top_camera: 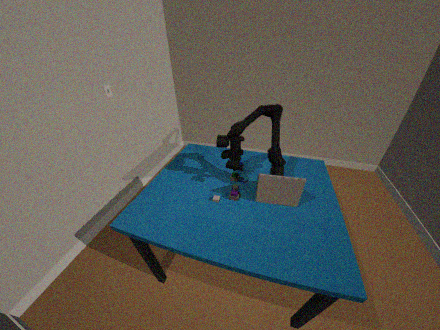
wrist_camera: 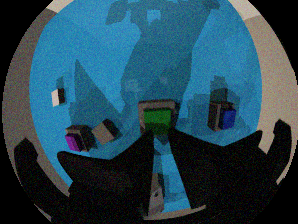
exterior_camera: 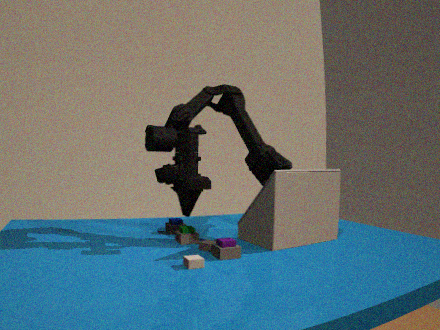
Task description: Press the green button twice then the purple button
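Note:
The green button (top_camera: 234,176) (exterior_camera: 186,229) (wrist_camera: 157,119) sits raised on its grey-brown base. My gripper (exterior_camera: 187,215) (wrist_camera: 160,133) points straight down above it, with a visible gap below the tips in the exterior view. The fingers are nearly together, with only a narrow gap and nothing held. In the wrist view the fingertips appear at the green button's near edge. The purple button (top_camera: 234,192) (exterior_camera: 226,242) (wrist_camera: 73,142) stands raised on its own base, away from the gripper.
The blue button (exterior_camera: 175,221) (wrist_camera: 228,119) is on the other side of the green one. A grey-brown block (exterior_camera: 206,245) (wrist_camera: 105,132) lies between green and purple. A whitish block (top_camera: 216,198) (exterior_camera: 194,261) (wrist_camera: 57,97) lies near purple. A large pale box (top_camera: 280,190) (exterior_camera: 306,210) stands near the arm's base.

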You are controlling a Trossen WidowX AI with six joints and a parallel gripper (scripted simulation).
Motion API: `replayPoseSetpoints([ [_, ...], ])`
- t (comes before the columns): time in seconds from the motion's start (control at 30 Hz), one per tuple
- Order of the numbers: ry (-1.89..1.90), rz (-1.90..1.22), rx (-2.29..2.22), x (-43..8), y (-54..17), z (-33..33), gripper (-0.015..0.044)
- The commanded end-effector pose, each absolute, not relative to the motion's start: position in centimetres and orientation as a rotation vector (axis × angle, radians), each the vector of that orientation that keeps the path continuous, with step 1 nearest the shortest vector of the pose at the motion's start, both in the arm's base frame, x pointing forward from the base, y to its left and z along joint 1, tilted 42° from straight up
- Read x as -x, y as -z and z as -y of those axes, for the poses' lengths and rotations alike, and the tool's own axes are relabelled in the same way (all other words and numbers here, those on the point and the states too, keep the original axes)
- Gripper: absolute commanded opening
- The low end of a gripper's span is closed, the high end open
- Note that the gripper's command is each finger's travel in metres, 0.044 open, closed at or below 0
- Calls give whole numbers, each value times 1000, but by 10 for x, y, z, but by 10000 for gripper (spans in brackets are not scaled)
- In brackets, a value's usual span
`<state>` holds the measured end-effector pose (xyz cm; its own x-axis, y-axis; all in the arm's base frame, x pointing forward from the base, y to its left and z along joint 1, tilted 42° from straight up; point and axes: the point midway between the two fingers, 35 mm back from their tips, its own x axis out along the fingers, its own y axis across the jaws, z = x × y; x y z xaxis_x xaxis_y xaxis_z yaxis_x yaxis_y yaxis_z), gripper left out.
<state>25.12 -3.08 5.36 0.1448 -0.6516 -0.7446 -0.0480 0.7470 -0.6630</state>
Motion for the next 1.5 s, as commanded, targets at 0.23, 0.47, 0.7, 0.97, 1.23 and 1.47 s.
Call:
replayPoseSetpoints([
  [0.23,481,-1381,640,-250,-51,33,20],
  [0.47,481,-1381,640,-252,-44,39,20],
  [0.7,481,-1381,641,-253,-36,46,20],
  [0.97,482,-1381,642,-254,-28,54,20],
  [1.23,482,-1381,642,-254,-27,54,20],
  [1.47,482,-1381,642,-254,-27,54,20],
])
